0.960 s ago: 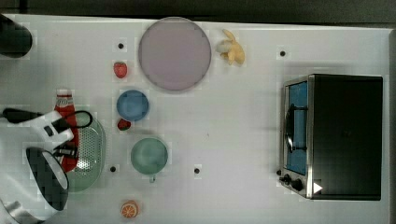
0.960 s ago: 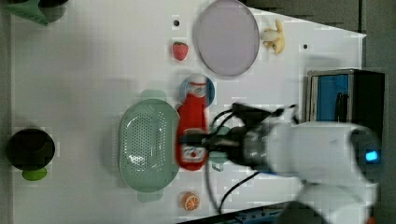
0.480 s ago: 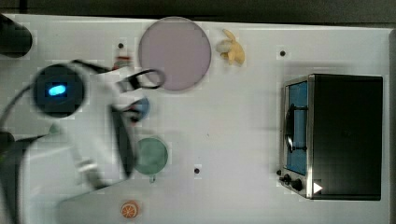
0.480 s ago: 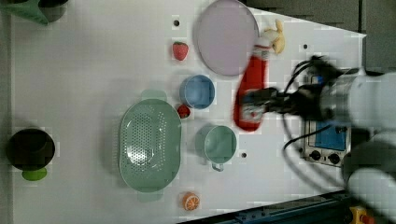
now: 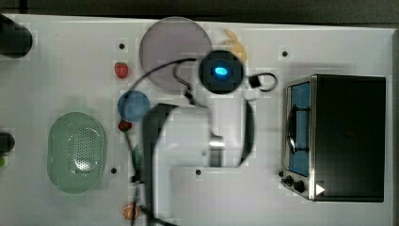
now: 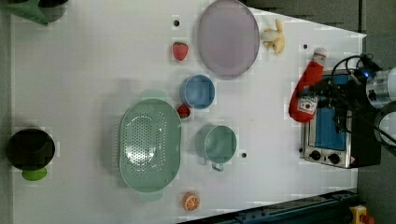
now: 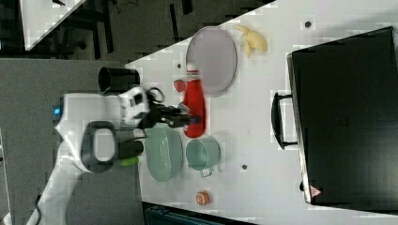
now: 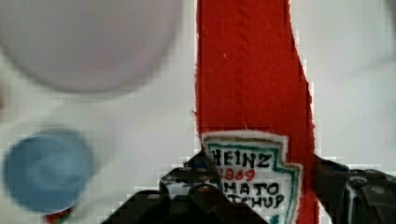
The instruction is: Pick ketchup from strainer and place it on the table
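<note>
Since the earlier frame my hand (image 7: 190, 119) has carried the ketchup (image 7: 193, 106) clear of the strainer (image 7: 163, 153). Hand clamped on the bottle's labelled belly, held above the table (image 7: 263, 154), between the plate (image 7: 212, 60) and the green cup (image 7: 202, 154).

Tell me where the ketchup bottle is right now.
The ketchup is out of the strainer, clamped in the gripper. In the left view it hangs at the right, by the toaster oven, below the banana.
</note>
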Tool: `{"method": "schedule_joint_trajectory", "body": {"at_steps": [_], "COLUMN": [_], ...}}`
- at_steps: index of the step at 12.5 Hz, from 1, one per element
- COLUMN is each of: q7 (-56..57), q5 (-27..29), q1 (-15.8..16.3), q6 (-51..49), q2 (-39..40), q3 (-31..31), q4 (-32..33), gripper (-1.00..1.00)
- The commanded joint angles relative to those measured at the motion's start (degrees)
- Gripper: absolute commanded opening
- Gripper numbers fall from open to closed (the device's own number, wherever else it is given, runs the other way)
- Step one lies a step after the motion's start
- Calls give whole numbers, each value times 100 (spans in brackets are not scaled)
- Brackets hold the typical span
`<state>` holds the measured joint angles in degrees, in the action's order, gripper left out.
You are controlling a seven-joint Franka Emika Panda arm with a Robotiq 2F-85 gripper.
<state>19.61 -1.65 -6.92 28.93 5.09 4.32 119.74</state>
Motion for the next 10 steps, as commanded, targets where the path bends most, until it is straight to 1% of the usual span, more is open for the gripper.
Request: {"method": "schedule_joint_trajectory", "body": {"at_steps": [1,5,8,9,10], "q7": [500,500,500,499,500], "q5": [-36,-35,-35,-35,-35], "q1": [242,241,241,241,241], "q6": [317,1688,2264,2454,2651], "q2": [-151,-8,417,609,777], "q3": [74,-133,-170,-175,-188], "q4": [551,1426,1700,1704,1711], "gripper": [18,18,18,24,43]}}
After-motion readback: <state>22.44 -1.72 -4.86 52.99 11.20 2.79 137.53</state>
